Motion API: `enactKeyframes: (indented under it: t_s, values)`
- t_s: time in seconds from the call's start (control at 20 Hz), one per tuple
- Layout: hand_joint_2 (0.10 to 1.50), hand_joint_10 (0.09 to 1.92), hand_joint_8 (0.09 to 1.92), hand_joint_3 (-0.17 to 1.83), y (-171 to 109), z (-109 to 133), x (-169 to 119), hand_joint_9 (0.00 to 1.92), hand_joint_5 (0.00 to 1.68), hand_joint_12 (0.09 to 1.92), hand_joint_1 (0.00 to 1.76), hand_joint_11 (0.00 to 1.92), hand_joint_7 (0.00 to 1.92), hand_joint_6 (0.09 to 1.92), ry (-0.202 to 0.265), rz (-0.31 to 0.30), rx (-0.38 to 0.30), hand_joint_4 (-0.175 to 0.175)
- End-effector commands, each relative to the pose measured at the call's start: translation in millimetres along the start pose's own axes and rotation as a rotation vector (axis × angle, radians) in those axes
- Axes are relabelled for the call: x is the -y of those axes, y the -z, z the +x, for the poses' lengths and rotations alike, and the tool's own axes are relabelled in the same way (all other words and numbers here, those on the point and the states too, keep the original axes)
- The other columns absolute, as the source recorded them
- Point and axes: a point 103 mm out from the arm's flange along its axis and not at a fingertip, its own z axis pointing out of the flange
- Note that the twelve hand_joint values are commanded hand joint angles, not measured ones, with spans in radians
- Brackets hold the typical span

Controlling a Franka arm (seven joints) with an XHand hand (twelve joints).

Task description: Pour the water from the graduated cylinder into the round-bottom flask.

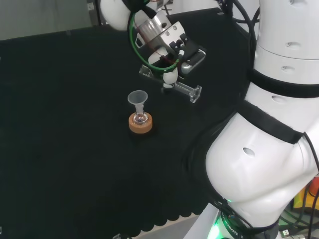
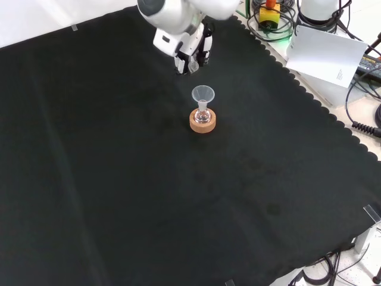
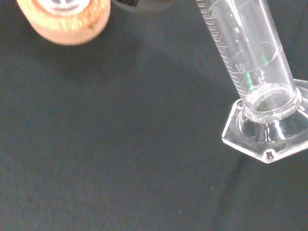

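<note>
A small round-bottom flask point(image 1: 140, 118) stands on a cork ring point(image 1: 140, 125) with a clear funnel point(image 1: 137, 98) in its neck. The same funnel point(image 2: 203, 94) and cork ring point(image 2: 202, 123) sit mid-cloth in the front view. The hand point(image 1: 167, 52) hovers above and to the right of the flask in the head view, its fingers curled round the clear graduated cylinder point(image 1: 182, 88), which lies tilted almost flat. The hand point(image 2: 189, 47) is just beyond the funnel in the front view. Up close, the cylinder point(image 3: 248, 53), its hexagonal foot point(image 3: 269, 137) and the cork ring point(image 3: 72, 24) show. Whether the cylinder holds water I cannot tell.
The arm's white links point(image 1: 269, 139) stand at the right of the head view. Past the cloth's scalloped edge point(image 2: 309, 95) lie a white sheet point(image 2: 327, 53) and cables point(image 2: 363, 113). Black cloth point(image 2: 119, 196) spreads around the flask.
</note>
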Motion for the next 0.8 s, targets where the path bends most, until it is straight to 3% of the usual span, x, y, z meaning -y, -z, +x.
enactKeyframes:
  t_s: [0.05,0.5,0.8]
  values:
    - [1.13,0.09,1.04,0.0,-3,-29,-2,1.48,0.93,0.76,1.25,1.32,0.98,1.05,0.038,-0.119,-0.167,-0.175]
    - [1.13,0.09,1.04,0.0,-17,-69,-15,1.48,0.94,0.75,1.25,1.33,0.98,1.04,0.049,-0.318,-0.34,-0.175]
    - [1.13,0.09,1.04,0.0,-20,-85,-27,1.48,0.94,0.75,1.25,1.33,0.98,1.04,0.058,-0.428,-0.404,-0.175]
